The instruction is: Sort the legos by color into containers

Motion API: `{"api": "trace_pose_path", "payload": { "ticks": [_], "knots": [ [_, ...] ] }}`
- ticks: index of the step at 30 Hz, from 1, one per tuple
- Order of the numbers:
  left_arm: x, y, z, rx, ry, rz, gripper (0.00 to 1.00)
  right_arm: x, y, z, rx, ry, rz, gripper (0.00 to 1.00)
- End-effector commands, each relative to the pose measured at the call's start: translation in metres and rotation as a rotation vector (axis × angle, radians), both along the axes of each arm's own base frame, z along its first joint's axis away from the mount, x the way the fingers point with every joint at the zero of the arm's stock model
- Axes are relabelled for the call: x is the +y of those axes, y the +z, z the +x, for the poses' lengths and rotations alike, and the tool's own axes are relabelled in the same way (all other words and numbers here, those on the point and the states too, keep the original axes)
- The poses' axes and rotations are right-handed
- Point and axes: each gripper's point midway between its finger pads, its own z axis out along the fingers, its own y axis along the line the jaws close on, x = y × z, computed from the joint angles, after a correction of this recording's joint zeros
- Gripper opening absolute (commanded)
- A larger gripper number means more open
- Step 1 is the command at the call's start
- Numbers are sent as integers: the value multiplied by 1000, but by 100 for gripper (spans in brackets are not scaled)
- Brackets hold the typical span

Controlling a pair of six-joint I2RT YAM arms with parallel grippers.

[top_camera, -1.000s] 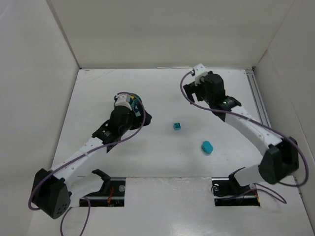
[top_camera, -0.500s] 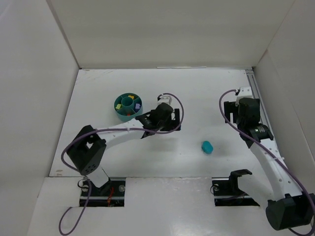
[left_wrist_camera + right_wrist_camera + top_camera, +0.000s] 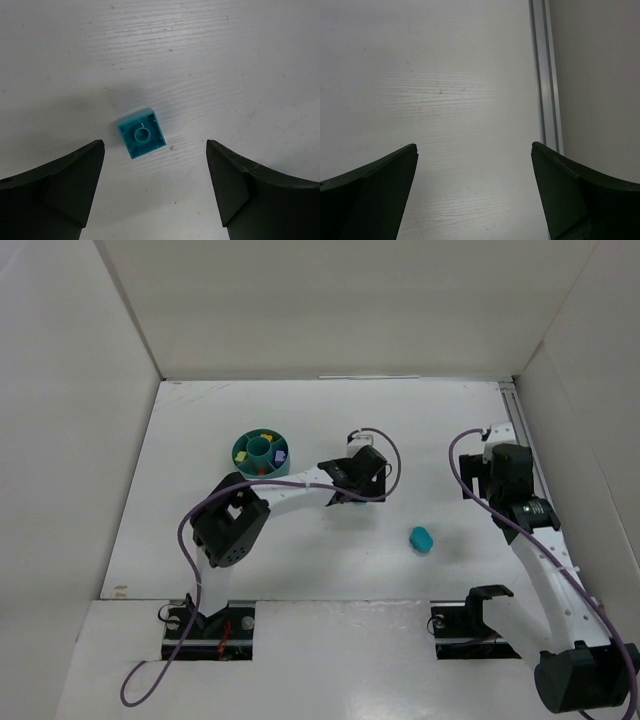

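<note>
Left gripper, jaws apart, is hovering astride teal lego, lining up a pick for the dish; right gripper is waiting aside, jaws spread.

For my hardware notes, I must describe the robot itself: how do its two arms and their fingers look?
The left arm and right arm have white links, black joints and a loose purple cable each. Their fingers are black wedges, tapering toward the tips.
</note>
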Motion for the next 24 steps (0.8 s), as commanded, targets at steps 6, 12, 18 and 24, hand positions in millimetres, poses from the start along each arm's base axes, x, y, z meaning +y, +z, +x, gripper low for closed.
{"api": "trace_pose_path", "payload": {
  "ticks": [6, 12, 18, 24],
  "knots": [
    [2, -16, 5, 13, 56, 79, 76, -8, 0, -3, -12, -12, -25, 100],
    [-1, -25, 6, 31, 71, 87, 61, -3, 0, 1, -18, 18, -18, 100],
    [-2, -33, 11, 27, 90, 100, 49, 1, -3, 3, -17, 36, -6, 100],
    [-1, -31, 12, 29, 95, 118, 28, 0, 0, 2, -25, 41, -13, 100]
  ]
}}
